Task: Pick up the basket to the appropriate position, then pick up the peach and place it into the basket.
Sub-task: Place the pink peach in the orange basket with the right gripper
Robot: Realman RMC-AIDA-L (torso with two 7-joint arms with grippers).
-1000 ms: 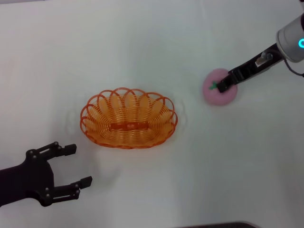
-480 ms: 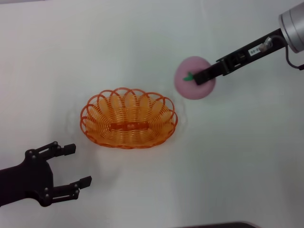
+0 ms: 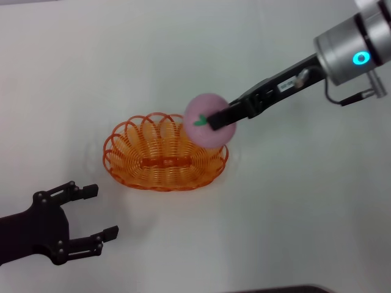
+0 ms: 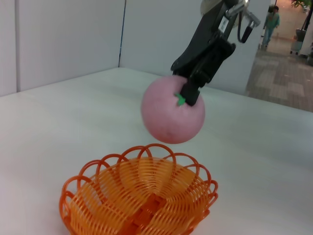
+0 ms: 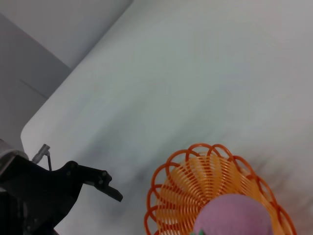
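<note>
Basket (image 3: 165, 160): bright orange throughout, woven in close parallel wire lines, rim a row of open scalloped loops; a denser, darker orange bar along the floor centre. Peach (image 3: 208, 121): plain soft pink, matte, one small green leaf mark by the claw tip. Right claw (image 3: 219, 118): black fingers; arm behind it black with a small white label, then a silver-grey cylinder carrying a lit cyan ring. Left claw (image 3: 98, 211): matte black all over, small pale screw dots. Worktop (image 3: 293, 207): uniform white, unpatterned, faint grey shadow around the basket.
</note>
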